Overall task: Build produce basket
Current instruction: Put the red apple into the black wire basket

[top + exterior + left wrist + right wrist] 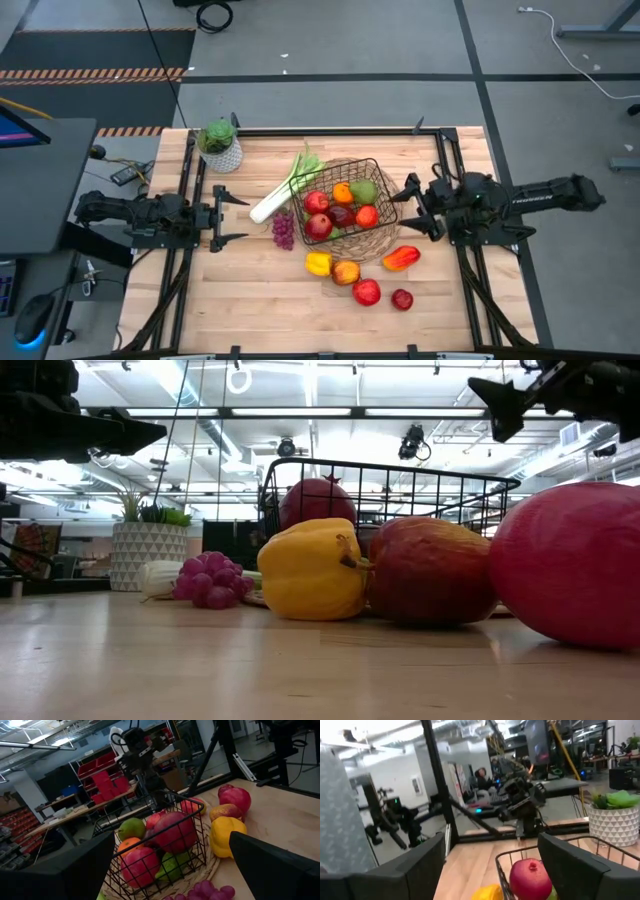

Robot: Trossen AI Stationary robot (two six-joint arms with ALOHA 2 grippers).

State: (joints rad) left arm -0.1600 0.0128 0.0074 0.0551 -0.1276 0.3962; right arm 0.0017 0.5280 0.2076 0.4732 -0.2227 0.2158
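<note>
A: Right gripper (408,209) first: its two dark fingers stand apart with nothing between them, hanging just off the right rim of the dark wire-mesh basket with the round woven base (385,208).

B: And the left gripper (233,219)?

A: Fingers spread wide, empty, parked toward the tabletop's left edge, near the purple bunch of grapes (283,230) and the long white-green leek (281,191).

B: Where's the basket itself?

A: Mid-table, slightly toward the far edge. Inside: a red pomegranate (319,227), another red fruit, an orange, a green pear. Still out on the wood toward the near edge: a yellow bell pepper (318,263), a red-yellow apple (346,271), a round red apple (366,292), a small dark-red fruit (402,299), and a red-orange pepper (400,257) just right of the basket.

B: So what's the smart play?

A: I'd say the right arm is between picks. That red-orange pepper is its closest piece; come down with the fingers across its narrow width, lift clear above the rim, and drop into a gap rather than onto the pile.
</note>
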